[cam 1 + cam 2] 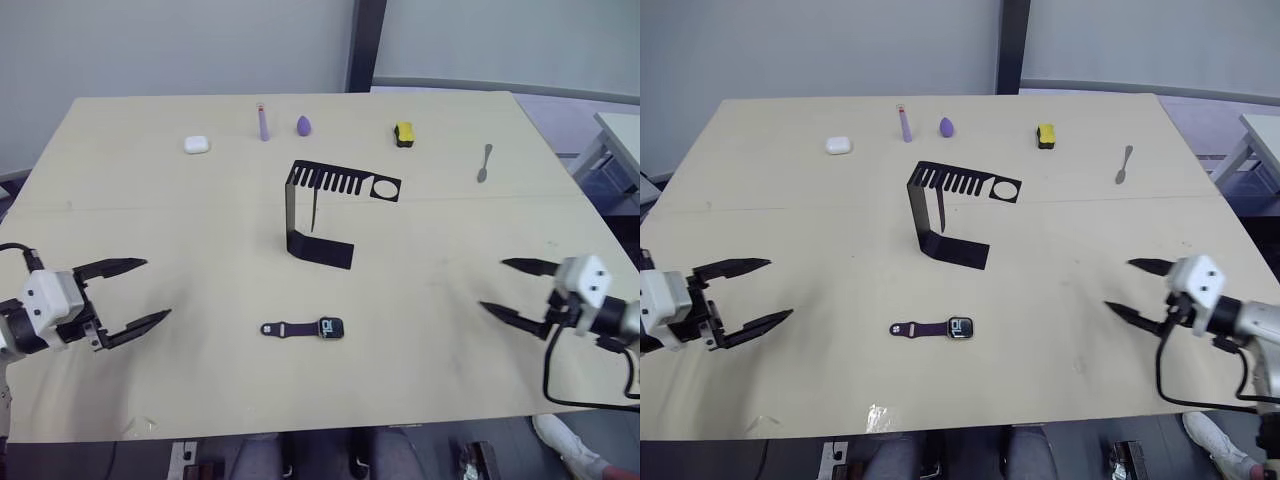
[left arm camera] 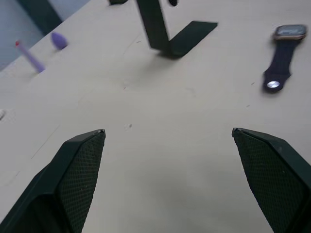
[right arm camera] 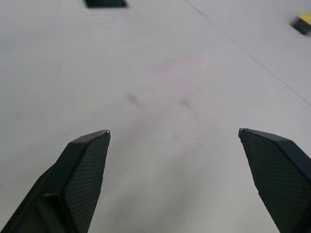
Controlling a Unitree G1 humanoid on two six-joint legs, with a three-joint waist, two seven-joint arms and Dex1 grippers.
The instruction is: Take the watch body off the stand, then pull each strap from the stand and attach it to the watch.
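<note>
The watch body lies flat on the table near the front, with one dark strap joined to its left side. Behind it stands the black stand, and a second thin strap hangs down from its comb arm. My left gripper hovers open at the front left, well left of the watch. My right gripper is open at the front right, nothing between its fingers. The left wrist view shows the watch body, its strap and the stand's foot.
Along the table's far side lie a white earbud case, a purple pen, a small purple drop-shaped thing, a yellow-and-black block and a grey spoon. The table's front edge runs nearer to me than both grippers.
</note>
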